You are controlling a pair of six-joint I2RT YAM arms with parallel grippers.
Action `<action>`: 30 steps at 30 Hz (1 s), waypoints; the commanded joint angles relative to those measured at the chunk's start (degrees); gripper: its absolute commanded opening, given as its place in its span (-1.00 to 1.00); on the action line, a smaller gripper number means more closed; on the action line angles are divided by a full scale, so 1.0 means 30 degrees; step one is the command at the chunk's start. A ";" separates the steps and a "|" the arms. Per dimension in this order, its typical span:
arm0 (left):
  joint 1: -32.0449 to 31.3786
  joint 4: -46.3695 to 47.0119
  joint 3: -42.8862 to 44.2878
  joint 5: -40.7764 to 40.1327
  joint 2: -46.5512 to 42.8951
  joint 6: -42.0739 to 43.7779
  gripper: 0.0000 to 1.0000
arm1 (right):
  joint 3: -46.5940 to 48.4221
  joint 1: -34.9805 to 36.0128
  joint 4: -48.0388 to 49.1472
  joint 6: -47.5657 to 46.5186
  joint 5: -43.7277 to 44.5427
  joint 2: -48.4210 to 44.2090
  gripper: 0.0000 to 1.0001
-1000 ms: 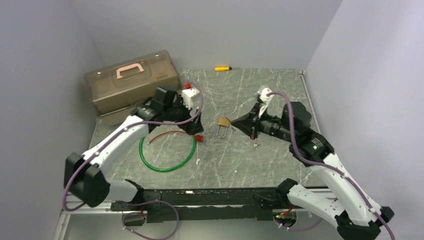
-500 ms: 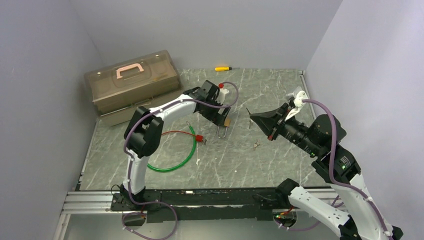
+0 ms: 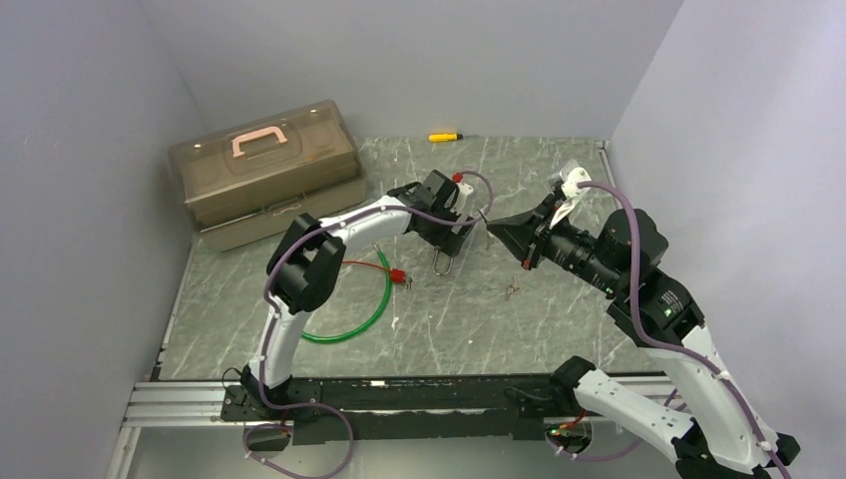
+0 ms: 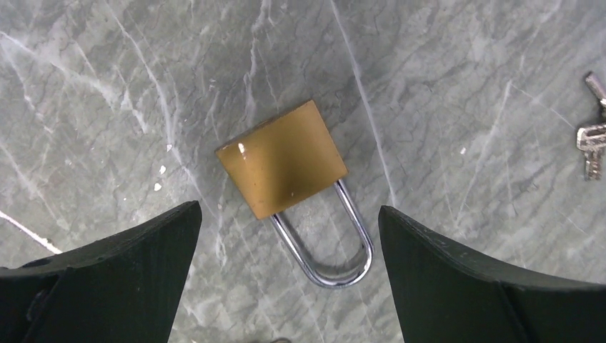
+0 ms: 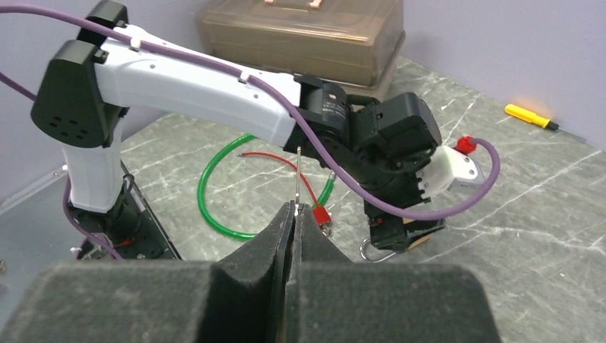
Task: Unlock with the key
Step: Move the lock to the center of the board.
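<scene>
Left wrist view: the brass padlock (image 4: 282,158) lies flat on the table (image 4: 457,64), right between the wide-open jaws of the left end effector (image 4: 289,211), which grips nothing. The right end effector (image 5: 294,218) is pinched tight on a thin key (image 5: 297,175), up off the table. More keys (image 4: 589,139) lie nearby.

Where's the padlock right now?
In the left wrist view the padlock lies flat on the table, straddled by the open left gripper but untouched; bare tabletop lies to its left, loose keys to its right.

Clear tabletop (image 4: 443,78) flanking padlock (image 4: 282,158)
</scene>
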 commanded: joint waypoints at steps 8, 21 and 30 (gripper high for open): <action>-0.0205 0.0355 0.1694 -0.0916 0.2019 -0.0458 0.99 | 0.1523 -0.0042 0.0958 0.0368 -0.1514 0.0314 -1.00; -0.0965 0.2262 -0.2719 0.2455 -0.0715 0.5095 0.50 | 0.1868 -0.0039 0.0728 0.0282 -0.2012 0.0574 -1.00; -0.1066 0.0707 -0.5049 0.6756 -0.2678 0.9910 -0.02 | 0.1845 -0.0045 0.0881 0.0578 -0.2391 0.0759 -1.00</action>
